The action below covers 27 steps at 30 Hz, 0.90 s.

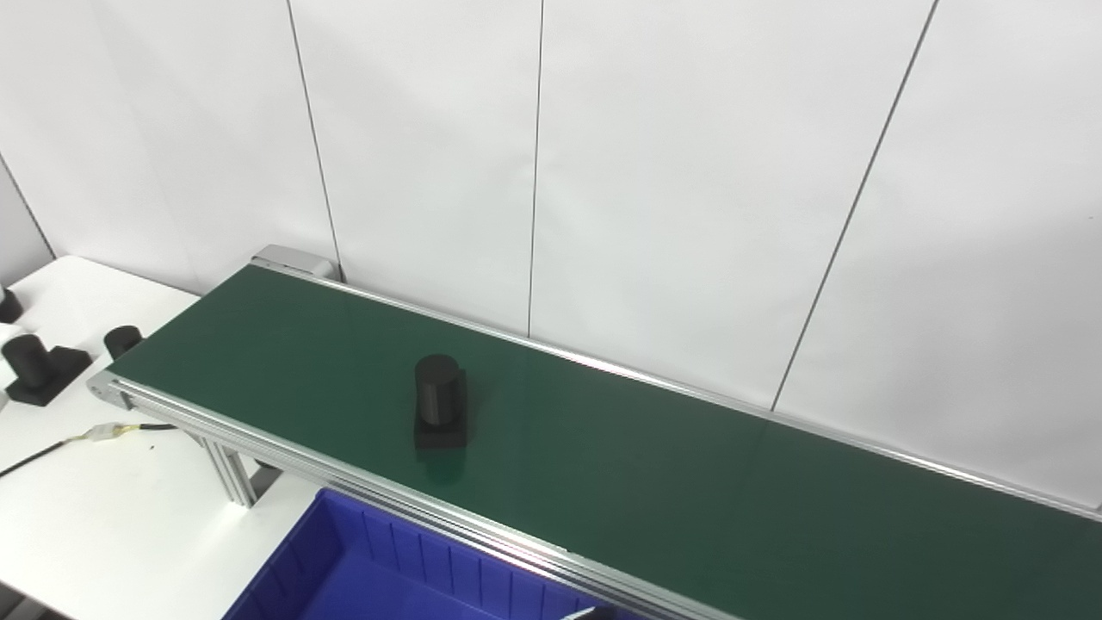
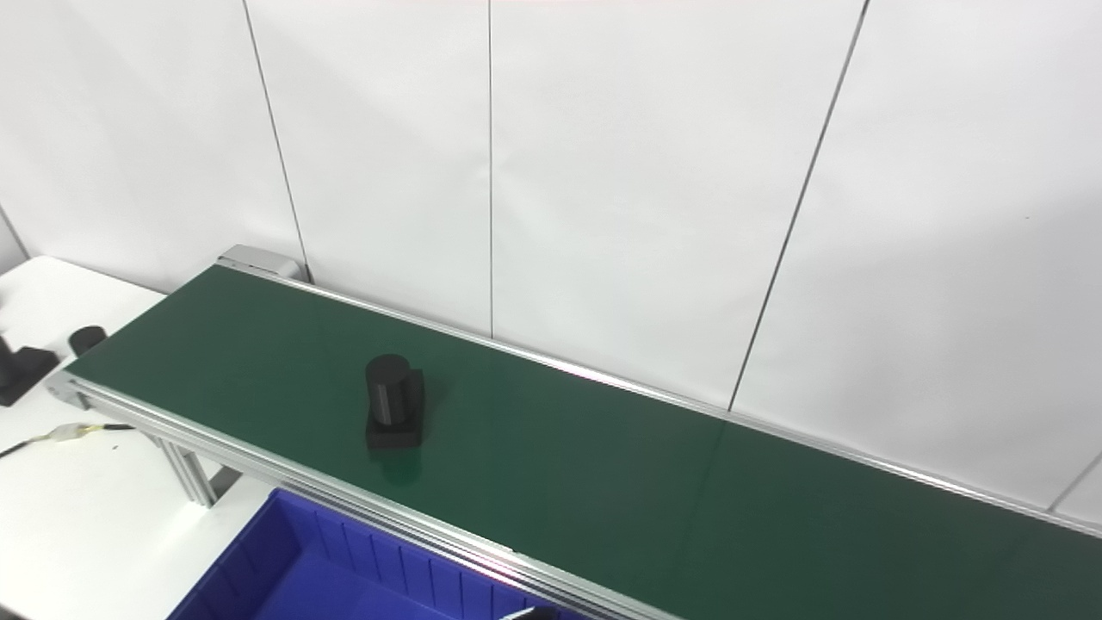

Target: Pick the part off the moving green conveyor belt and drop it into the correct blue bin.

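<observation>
Black part (image 1: 440, 402) upright on green belt (image 1: 689, 465), blue bin (image 1: 379, 577) nr.

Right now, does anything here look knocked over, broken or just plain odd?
Nothing stands out. The black part stands upright on the green conveyor belt, its cylinder on a square base. More black parts sit upright on the white table to the left, beside a loose cable. The blue bin looks intact. Only the tip of one hand is in view.
</observation>
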Each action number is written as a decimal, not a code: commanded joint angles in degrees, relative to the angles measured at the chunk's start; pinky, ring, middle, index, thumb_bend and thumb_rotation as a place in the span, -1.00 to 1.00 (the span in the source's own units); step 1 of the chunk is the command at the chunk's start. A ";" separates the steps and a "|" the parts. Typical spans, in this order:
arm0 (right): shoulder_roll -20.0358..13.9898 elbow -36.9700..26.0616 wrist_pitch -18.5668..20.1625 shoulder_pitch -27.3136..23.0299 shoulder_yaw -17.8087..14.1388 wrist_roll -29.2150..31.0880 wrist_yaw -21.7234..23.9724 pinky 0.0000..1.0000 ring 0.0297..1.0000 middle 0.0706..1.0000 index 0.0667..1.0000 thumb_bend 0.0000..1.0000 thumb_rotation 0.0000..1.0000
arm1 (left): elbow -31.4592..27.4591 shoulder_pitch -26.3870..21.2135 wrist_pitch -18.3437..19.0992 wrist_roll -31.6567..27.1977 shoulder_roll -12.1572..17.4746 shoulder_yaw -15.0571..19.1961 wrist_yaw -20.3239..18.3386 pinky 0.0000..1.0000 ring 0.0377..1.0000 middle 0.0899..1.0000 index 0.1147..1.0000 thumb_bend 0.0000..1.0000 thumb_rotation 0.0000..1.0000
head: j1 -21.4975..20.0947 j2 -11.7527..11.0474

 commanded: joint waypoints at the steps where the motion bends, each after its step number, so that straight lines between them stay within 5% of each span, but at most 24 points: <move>1: 0.20 -1.90 -2.62 -0.45 0.02 0.21 -0.65 0.28 0.48 0.57 0.66 0.31 -0.82 | -1.83 -0.46 -2.28 0.32 0.00 0.07 -0.39 0.53 0.53 0.58 0.63 0.49 -1.00 | -0.58 0.13; 10: 0.33 -2.89 -2.62 -0.07 1.25 -0.67 -1.30 0.28 0.49 0.58 0.64 0.34 -0.82 | -3.13 0.10 -2.28 -0.66 0.41 0.62 -1.32 0.58 0.56 0.61 0.67 0.34 -1.00 | -6.90 1.39; 27: 0.47 -4.16 -2.62 0.38 2.18 -1.89 -2.86 0.25 0.45 0.55 0.63 0.44 -0.82 | -3.82 0.66 -2.28 -0.84 0.36 1.87 -3.15 0.64 0.62 0.65 0.70 0.12 -1.00 | -9.38 3.22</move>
